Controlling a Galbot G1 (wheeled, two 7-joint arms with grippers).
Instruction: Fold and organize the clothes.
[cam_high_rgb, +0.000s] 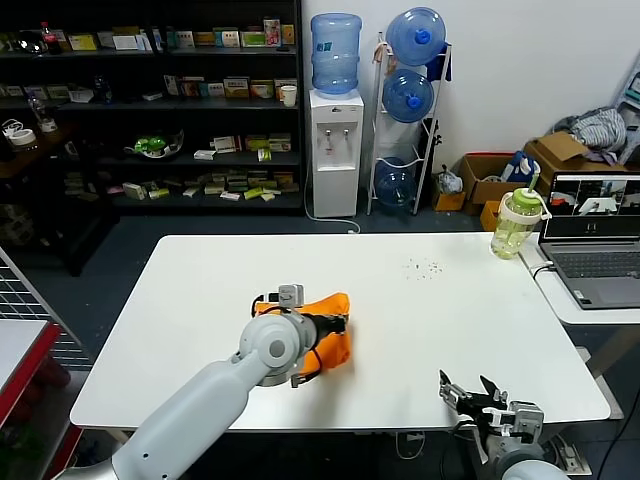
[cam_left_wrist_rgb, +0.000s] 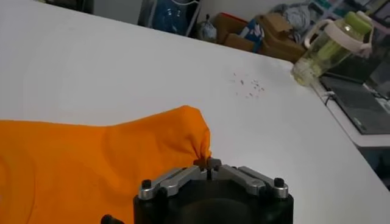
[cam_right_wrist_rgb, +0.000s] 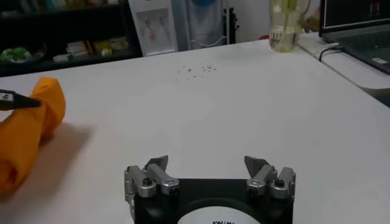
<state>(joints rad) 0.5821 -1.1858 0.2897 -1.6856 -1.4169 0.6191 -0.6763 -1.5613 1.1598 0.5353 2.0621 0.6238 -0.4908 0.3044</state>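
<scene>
Left pincer (cam_high_rgb: 335, 321) clenched on a bunched corner of the orange T-shirt (cam_high_rgb: 330, 340), which lies crumpled centre-frame on the white surface (cam_high_rgb: 430, 310). Right pincer (cam_high_rgb: 478, 395) released, lower right, well apart from it.

— Can you read anything from where you sit?

— I can't. I see boxes and packets along the dark shelving unit (cam_high_rgb: 150, 110), but their labels are too small for me to make out.

— The orange soft-fabric T-shirt (cam_high_rgb: 330, 335)?

— I see only plain orange fabric, no lettering showing.

— And the open grey laptop (cam_high_rgb: 597, 235)?

— Its screen shows small picture panes, and I can't read any text there. There's a white disc on the right wrist's black mount (cam_right_wrist_rgb: 213, 216) with dark marks at the very edge, cut off; I can't read those either.
</scene>
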